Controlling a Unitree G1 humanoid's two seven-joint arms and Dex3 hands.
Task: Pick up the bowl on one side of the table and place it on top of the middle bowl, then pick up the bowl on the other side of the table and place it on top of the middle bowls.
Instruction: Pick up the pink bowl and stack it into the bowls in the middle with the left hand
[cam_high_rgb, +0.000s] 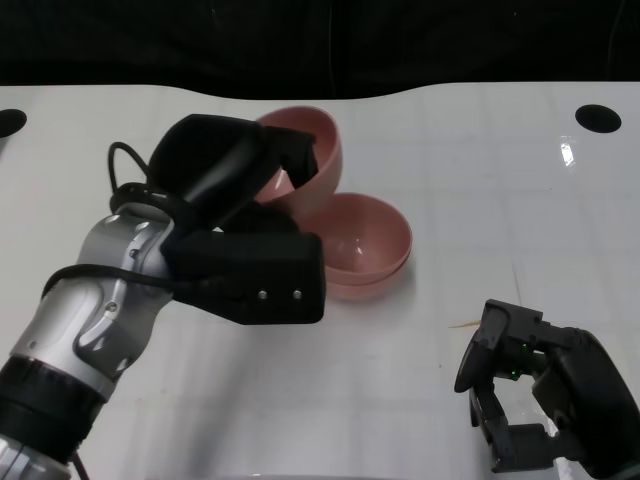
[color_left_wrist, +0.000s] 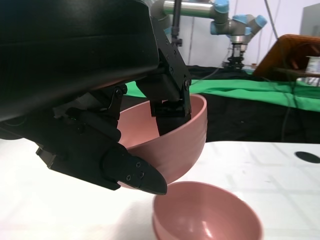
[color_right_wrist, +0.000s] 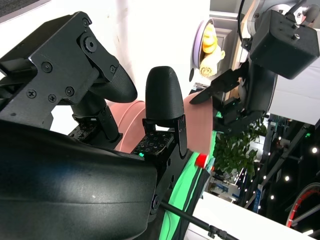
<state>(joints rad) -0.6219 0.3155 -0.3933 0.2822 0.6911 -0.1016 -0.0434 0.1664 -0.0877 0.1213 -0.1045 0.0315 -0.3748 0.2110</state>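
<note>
The left hand grips a pink bowl by its rim, fingers inside and outside the wall, holding it tilted and lifted. Smooth and faintly ribbed outside, it hangs just above, toward 11 o'clock of, the stacked pink middle bowls on the white table. At 5 o'clock the right hand holds nothing, fingers apart.
</note>
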